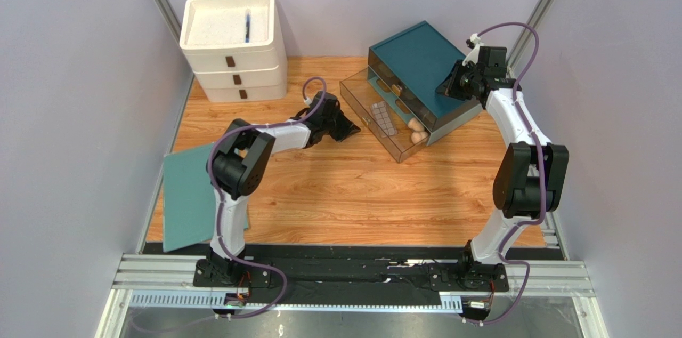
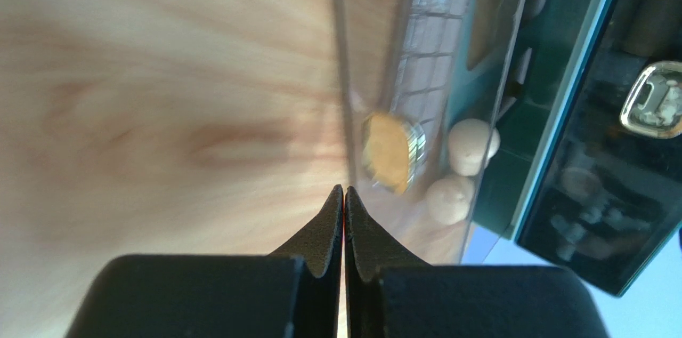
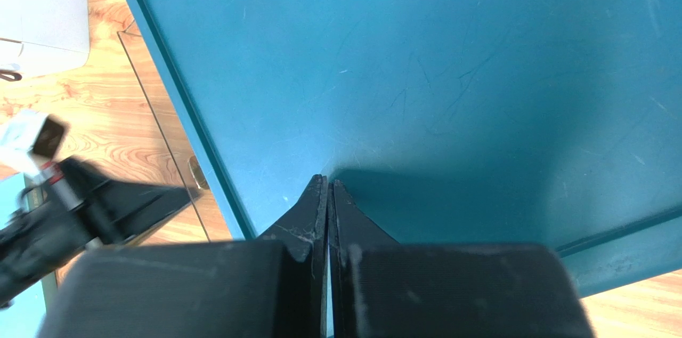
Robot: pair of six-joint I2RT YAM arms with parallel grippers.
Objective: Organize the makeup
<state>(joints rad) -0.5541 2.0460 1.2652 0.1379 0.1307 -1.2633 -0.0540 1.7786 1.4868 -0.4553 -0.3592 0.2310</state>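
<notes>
Left arm (image 1: 272, 136) stretching low, left gripper (image 2: 344, 192) clenched empty beside clear drawer (image 1: 358, 102); right gripper (image 3: 328, 182) clenched, pointing onto teal organizer (image 3: 448, 74).

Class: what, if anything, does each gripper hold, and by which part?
Nothing is held. The left gripper is shut empty by the clear drawer; the right gripper is shut empty over the teal box.

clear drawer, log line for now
drawer: pulled out | inside: palette, two sponges | left gripper: shut, at drawer front | right gripper: shut, over teal box
</notes>
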